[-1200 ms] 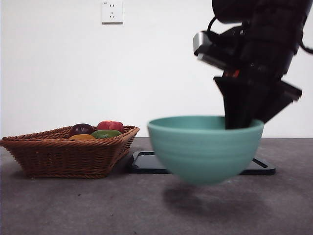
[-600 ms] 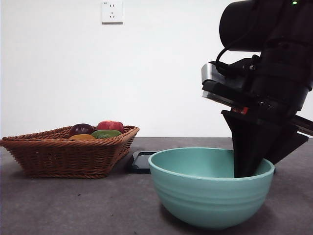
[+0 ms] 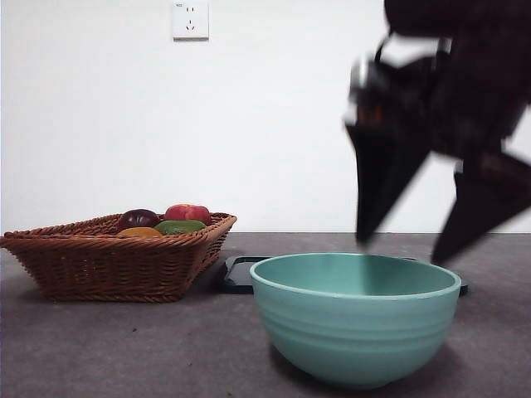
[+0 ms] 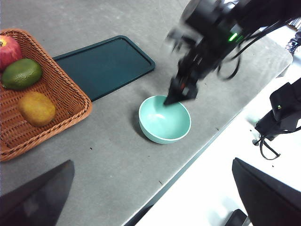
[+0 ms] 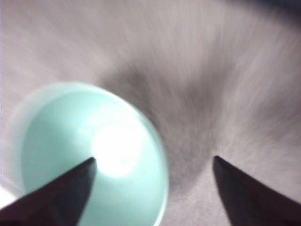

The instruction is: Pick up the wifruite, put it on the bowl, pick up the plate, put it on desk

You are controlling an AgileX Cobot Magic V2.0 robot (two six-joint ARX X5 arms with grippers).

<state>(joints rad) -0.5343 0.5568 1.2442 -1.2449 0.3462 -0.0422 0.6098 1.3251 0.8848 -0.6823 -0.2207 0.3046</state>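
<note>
The mint-teal bowl (image 3: 357, 327) (image 4: 155, 136) (image 5: 56, 136) stands upright and empty on the grey desk (image 3: 124, 356) (image 4: 108, 155). My right gripper (image 3: 402, 249) (image 5: 154, 159) (image 4: 173, 98) hangs just above the bowl's rim, blurred, open and holding nothing. One of its jaws is over the bowl's inside, the other outside the rim. The yellow-orange wifruite (image 4: 36, 108) (image 3: 139, 233) lies in the wicker basket (image 3: 108, 265) (image 4: 61, 89). High over the desk's near edge, my left gripper (image 4: 152, 161) is open and far from everything.
A red apple (image 3: 187, 212) (image 4: 7, 49), a green fruit (image 3: 179, 226) (image 4: 21, 74) and a dark purple fruit (image 3: 138, 218) share the basket. A flat black tray (image 3: 241, 274) (image 4: 103, 66) lies behind the bowl. The desk's edge runs close to the bowl.
The bowl came down from the air onto the desk in front of the tray. My right gripper let go of its rim and opened.
</note>
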